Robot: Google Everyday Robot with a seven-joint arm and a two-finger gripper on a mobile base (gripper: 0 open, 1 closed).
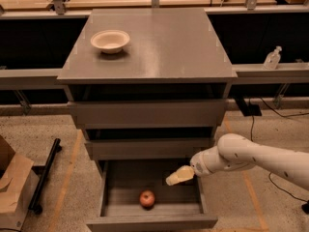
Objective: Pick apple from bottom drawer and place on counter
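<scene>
The apple [147,198], small and red-orange, lies on the floor of the open bottom drawer [114,185], near its front middle. My gripper [177,176], pale yellow at the end of the white arm, reaches in from the right and hangs over the drawer's right part, above and to the right of the apple, not touching it. The counter [164,37] is the grey top of the cabinet.
A shallow white bowl [110,40] sits on the counter's left rear. The two upper drawers [147,114] stand partly pulled out above the bottom one. A cardboard box [12,187] and a black bar [45,175] lie on the floor at left. A clear bottle [272,58] stands at right.
</scene>
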